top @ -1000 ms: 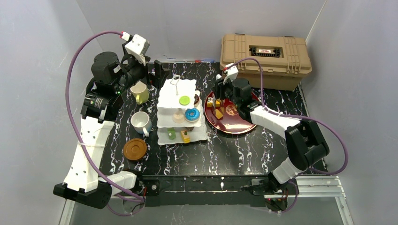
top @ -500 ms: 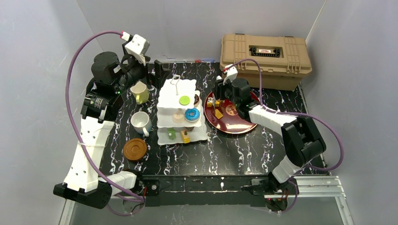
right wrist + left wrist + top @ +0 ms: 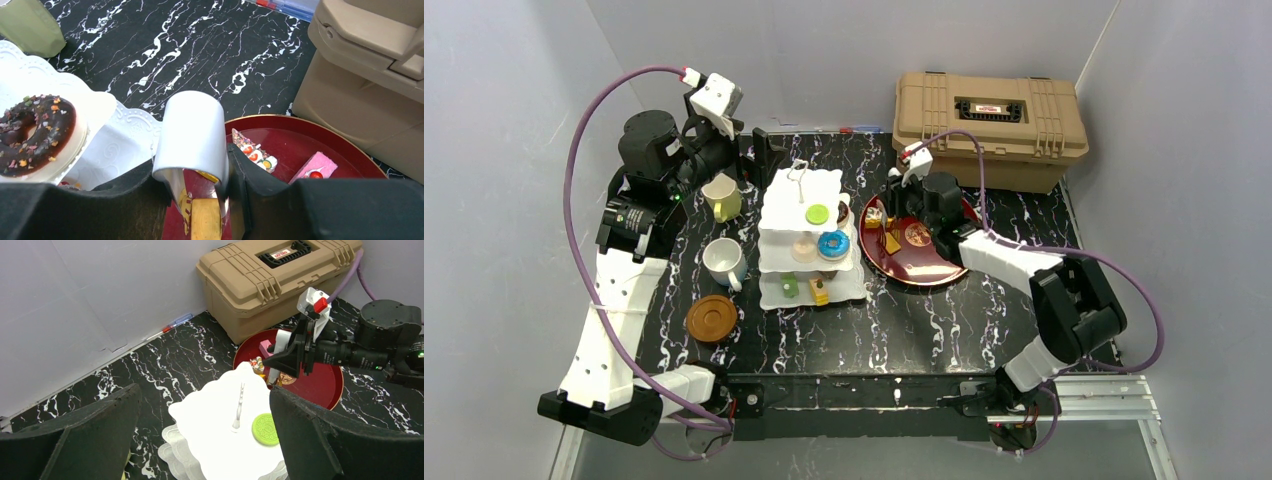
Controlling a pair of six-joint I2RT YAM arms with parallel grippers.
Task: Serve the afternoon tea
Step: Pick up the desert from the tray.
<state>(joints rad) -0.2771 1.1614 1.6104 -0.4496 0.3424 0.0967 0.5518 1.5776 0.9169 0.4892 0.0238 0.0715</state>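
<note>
From above, the cake stand [image 3: 796, 200] sits at the worktop's centre. The red tray [image 3: 924, 268] lies at its 3 o'clock, and the right hand [image 3: 884, 208] hangs over the tray's 9 o'clock rim.

Left wrist view: the left hand [image 3: 202, 395] gapes, released, above the stand, probably waiting.

Right wrist view: the fingers clench white-handled tongs at a yellow cake piece, likely bound for the tiers at 9 o'clock.
</note>
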